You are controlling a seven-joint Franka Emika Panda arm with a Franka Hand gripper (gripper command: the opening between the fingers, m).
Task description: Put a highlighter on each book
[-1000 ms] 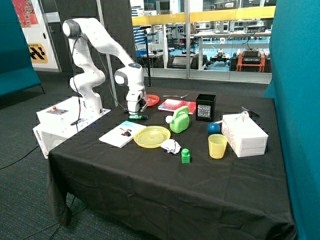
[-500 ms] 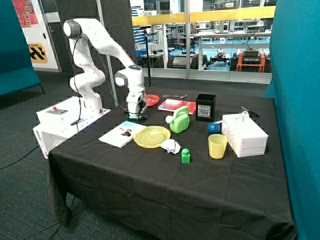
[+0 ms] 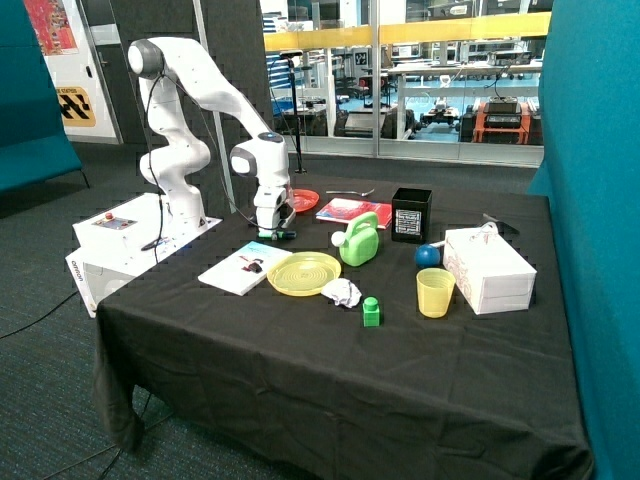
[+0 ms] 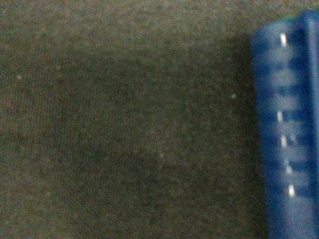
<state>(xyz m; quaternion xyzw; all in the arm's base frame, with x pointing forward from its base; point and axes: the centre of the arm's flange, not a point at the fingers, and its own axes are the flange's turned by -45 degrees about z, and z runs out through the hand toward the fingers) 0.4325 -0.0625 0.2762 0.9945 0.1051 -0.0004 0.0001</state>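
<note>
1. The gripper (image 3: 272, 229) sits low over the black tablecloth (image 3: 330, 350) near the table's back edge, at a green highlighter (image 3: 281, 235) that lies on the cloth; whether its jaws are released or clenched cannot be told.
2. The white book (image 3: 243, 268) lies near the table's edge on the arm's side, touching the yellow plate (image 3: 304, 272); the red book (image 3: 353, 211) lies further back, between the red plate (image 3: 303, 200) and the black box (image 3: 411, 214). Neither book carries a highlighter.
3. Open cloth fills the front of the table (the crumpled paper (image 3: 342, 292), green block (image 3: 371, 311) and yellow cup (image 3: 435, 292) stand mid-table).
4. The wrist view shows only cloth and one blue finger (image 4: 289, 129).
5. Compared with a second earlier, the gripper is lower and closer over the highlighter, which has not moved.
</note>
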